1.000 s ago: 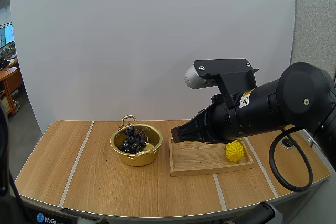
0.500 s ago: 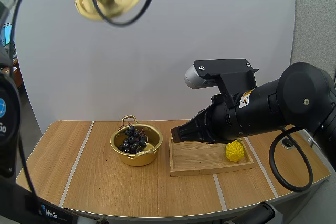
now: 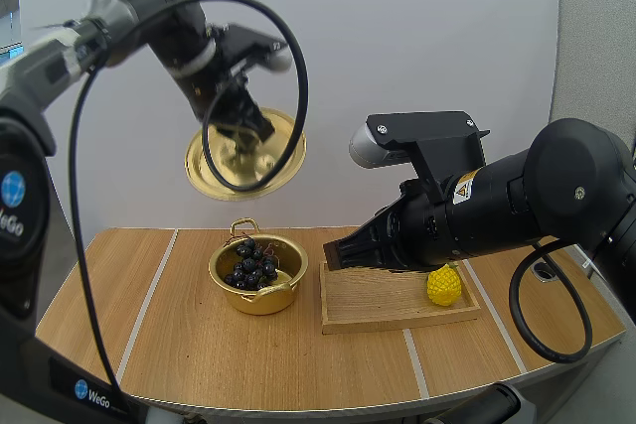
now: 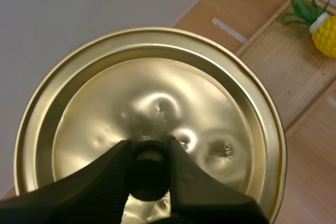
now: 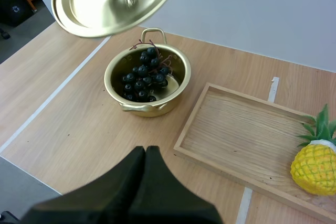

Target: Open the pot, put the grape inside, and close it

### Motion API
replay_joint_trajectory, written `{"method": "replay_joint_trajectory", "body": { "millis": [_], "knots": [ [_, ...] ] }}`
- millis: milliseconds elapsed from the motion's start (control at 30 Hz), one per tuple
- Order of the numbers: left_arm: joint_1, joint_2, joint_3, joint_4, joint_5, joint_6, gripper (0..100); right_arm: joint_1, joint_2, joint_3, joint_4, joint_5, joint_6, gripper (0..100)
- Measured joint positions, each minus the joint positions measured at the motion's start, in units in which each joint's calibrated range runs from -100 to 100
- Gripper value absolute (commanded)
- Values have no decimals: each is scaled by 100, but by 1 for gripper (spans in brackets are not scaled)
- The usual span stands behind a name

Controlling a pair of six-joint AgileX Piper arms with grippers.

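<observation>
The wooden table carries the pot beside the wooden tray.

The left pincer, carrying the gold lid by its knob, has swung down and to the right from the top edge of the high view, where a second ago only a sliver of the lid showed. The lid now hangs tilted in the air above the pot, much closer to it than half a second ago. The left arm now reaches across from the left.
</observation>
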Motion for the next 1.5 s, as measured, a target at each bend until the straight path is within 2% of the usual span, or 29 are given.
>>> {"method": "replay_joint_trajectory", "body": {
  "millis": [200, 767, 1267, 1500],
  "knots": [
    [0, 521, 409, -19, -181, 35, 0, 0, 0, 0, 0, 0, 0, 0],
    [0, 2027, 460, -43, -791, 220, 0, 0, 0, 0, 0, 0, 0, 0],
    [0, 2302, 566, -43, -886, 221, 0, 0, 0, 0, -34, 0, 0, 0],
    [0, 2327, 911, -43, -1455, 221, 0, 0, 0, 0, -34, 0, 0, 0]
  ]
}}
